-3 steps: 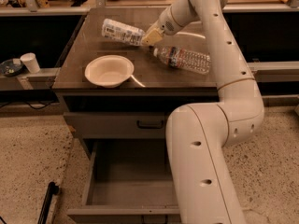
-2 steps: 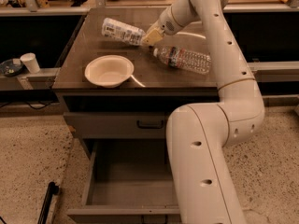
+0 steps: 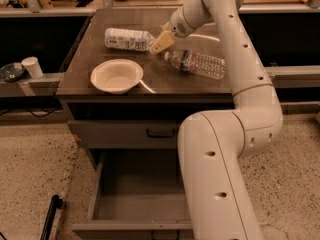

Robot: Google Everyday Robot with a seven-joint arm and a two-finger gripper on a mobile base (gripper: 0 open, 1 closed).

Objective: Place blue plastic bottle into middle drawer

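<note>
The blue plastic bottle [image 3: 127,38] lies on its side on the dark cabinet top [image 3: 150,86], its cap end pointing right. My gripper [image 3: 161,42] is at that cap end, reaching in from the right, touching or nearly touching the bottle. The middle drawer [image 3: 107,206] stands pulled open low at the cabinet front, its grey floor bare. My white arm covers its right part.
A clear ribbed bottle [image 3: 197,63] lies just right of the gripper. A white bowl [image 3: 116,75] sits at the front left of the top. The shut drawer front with a black handle [image 3: 161,133] is above the open drawer. A paper cup [image 3: 33,66] stands on a ledge at left.
</note>
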